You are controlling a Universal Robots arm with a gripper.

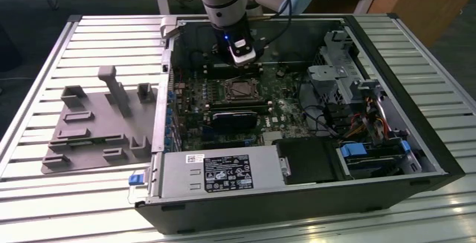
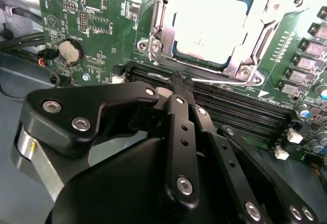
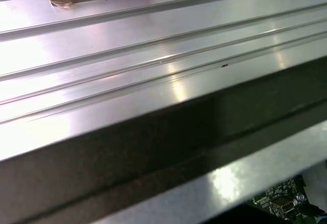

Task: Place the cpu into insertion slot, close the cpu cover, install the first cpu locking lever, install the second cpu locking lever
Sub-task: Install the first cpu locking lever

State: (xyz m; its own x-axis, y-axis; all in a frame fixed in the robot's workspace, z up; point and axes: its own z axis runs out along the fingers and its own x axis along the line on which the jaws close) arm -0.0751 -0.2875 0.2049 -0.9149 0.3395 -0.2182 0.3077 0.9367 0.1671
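Two memory slots (image 2: 230,106) between end effector (image 2: 181,88) and cpu (image 2: 209,27).

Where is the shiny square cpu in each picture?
Exterior view: the cpu sits mid-motherboard, just below the gripper.
Second wrist view: the cpu lies framed by the cpu cover, beyond the gripper.
First wrist view: metal ribs, no cpu.
Shared landmark: the green motherboard.

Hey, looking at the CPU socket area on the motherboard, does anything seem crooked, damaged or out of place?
Nothing stands out. In the second wrist view the cpu lies flat and square in its socket, with the cpu cover down around it. The gripper sits beside the memory slots.
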